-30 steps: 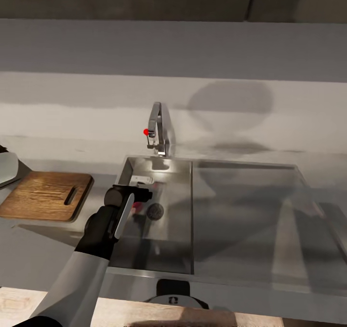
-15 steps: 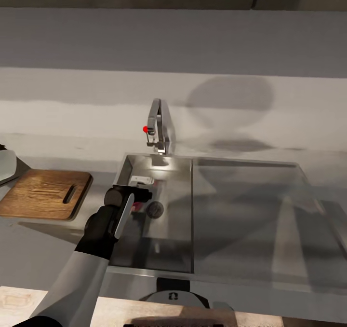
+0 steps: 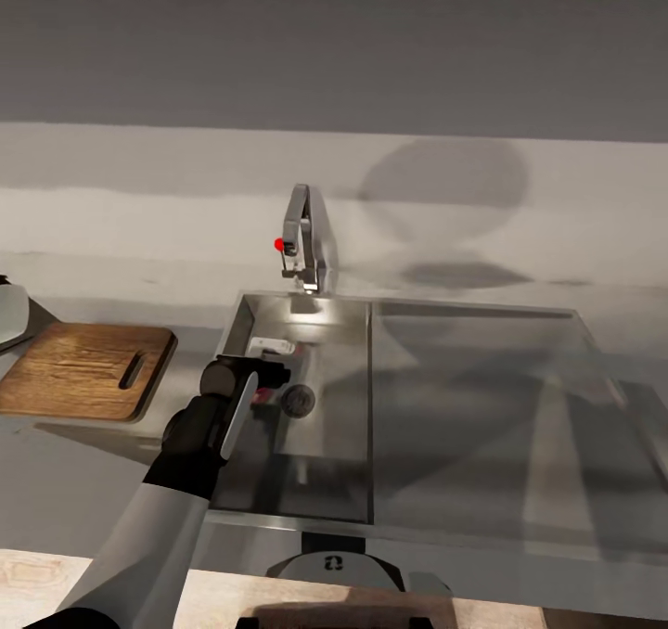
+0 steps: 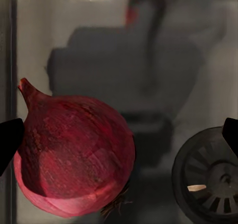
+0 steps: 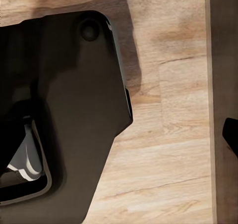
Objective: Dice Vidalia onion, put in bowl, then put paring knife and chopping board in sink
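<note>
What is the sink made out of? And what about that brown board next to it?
The sink looks like brushed steel: grey, shiny, and mirroring the faucet and the arm's shadow. The chopping board looks like wood with a smooth finish: warm brown with grain lines running along it. Being a simulator's render, both are only looks.

onion [image 4: 74, 154]: deep red, fine streaked skin | sink [image 3: 408, 406]: grey steel, dark round drain [image 4: 210, 177] | faucet [image 3: 304, 239]: chrome, red knob | chopping board [image 3: 83, 369]: brown wood grain | countertop [image 3: 74, 481]: grey | left arm [image 3: 158, 536]: grey, with black wrist | floor [image 5: 168, 135]: light wood planks
</note>
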You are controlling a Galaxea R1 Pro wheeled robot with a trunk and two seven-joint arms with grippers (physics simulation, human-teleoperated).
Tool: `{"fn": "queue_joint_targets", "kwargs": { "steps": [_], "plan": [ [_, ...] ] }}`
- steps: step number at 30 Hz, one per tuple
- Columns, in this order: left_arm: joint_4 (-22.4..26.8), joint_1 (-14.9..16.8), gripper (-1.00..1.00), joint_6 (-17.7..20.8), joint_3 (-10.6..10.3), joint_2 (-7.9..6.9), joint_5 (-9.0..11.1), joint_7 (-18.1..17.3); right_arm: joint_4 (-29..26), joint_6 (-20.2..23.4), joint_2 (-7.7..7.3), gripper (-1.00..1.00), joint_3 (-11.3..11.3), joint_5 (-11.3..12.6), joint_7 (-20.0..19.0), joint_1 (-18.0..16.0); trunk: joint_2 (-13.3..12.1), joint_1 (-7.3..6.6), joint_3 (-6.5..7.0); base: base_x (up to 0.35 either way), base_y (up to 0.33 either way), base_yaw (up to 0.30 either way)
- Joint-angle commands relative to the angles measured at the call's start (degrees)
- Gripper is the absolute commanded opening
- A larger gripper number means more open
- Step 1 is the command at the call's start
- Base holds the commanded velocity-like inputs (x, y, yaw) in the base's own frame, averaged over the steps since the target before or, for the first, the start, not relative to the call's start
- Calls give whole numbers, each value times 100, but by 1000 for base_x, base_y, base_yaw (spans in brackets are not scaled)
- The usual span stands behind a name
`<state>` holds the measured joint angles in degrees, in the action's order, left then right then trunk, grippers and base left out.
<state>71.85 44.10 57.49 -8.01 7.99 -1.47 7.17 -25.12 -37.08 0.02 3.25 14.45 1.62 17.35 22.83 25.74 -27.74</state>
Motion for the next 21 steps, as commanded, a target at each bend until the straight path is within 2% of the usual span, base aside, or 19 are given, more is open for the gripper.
{"fn": "queue_joint_targets", "kwargs": {
  "steps": [1,9,21],
  "plan": [
    [5,2,100,17,-8,1,122,4,-11,-10,-3,100,35,45,16,4,9,4,-10,0,0,0],
    [21,2,100,17,-15,6,122,411,-11,-10,-8,100,35,34,6,4,9,4,-12,0,0,0],
    [-13,1,100,17,-16,8,130,452,-11,-10,-10,100,35,32,5,2,9,4,-12,0,0,0]
  ]
}}
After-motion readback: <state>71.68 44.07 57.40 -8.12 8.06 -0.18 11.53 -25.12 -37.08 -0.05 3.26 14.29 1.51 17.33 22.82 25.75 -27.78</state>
